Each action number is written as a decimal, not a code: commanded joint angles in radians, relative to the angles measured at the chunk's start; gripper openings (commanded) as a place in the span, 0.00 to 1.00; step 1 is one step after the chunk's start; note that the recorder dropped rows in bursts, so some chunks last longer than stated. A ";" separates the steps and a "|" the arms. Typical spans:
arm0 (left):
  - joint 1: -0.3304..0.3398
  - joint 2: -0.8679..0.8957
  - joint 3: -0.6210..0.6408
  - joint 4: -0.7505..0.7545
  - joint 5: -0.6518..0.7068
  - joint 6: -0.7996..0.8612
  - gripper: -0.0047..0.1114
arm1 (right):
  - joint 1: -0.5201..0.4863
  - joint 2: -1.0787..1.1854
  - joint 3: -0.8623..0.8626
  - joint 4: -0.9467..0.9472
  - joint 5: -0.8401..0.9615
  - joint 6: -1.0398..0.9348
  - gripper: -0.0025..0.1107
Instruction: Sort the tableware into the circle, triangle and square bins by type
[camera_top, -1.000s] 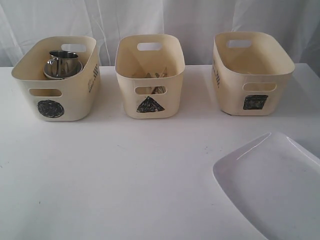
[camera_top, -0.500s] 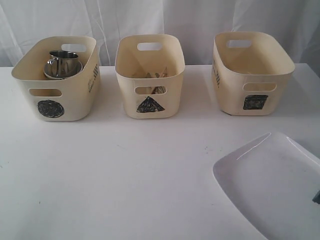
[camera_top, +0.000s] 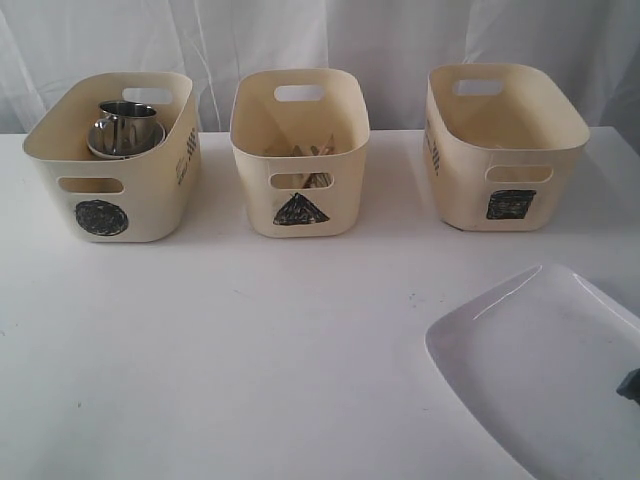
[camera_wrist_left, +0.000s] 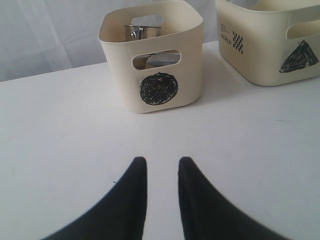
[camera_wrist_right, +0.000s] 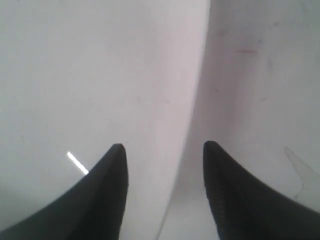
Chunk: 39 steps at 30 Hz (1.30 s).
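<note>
Three cream bins stand in a row at the back. The circle bin (camera_top: 150, 205) (camera_wrist_left: 117, 75) holds a steel mug (camera_top: 125, 122) (camera_wrist_left: 142, 31) standing in a steel bowl (camera_top: 100, 148). Wooden chopsticks (camera_top: 298, 151) and other cutlery lie in the triangle bin (camera_top: 255, 205) (camera_wrist_left: 260, 55). Nothing shows inside the square bin (camera_top: 460, 195). The large white plate (camera_top: 540, 370) (camera_wrist_right: 75, 75) lies at the front right. My right gripper (camera_top: 632, 385) (camera_wrist_right: 164, 144) is open at the plate's right edge, its jaws either side of the rim line. My left gripper (camera_wrist_left: 162, 159) is open over bare table, facing the circle bin.
The white table (camera_top: 250, 350) runs between the bins and the front edge. A white curtain (camera_top: 320, 30) hangs behind the bins. The left arm is outside the exterior view.
The dark tip of my right gripper has come into the exterior view at the right edge, over the plate, and crept slightly lower. Bins and plate have not moved.
</note>
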 joint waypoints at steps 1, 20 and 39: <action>0.000 -0.007 0.002 -0.002 0.000 -0.009 0.29 | -0.015 0.002 0.003 -0.016 -0.030 0.005 0.42; 0.000 -0.007 0.002 -0.002 0.000 -0.009 0.29 | -0.074 0.143 0.003 -0.040 -0.096 -0.006 0.42; 0.000 -0.007 0.002 -0.002 0.000 -0.009 0.29 | -0.074 0.320 0.003 -0.040 -0.259 -0.006 0.42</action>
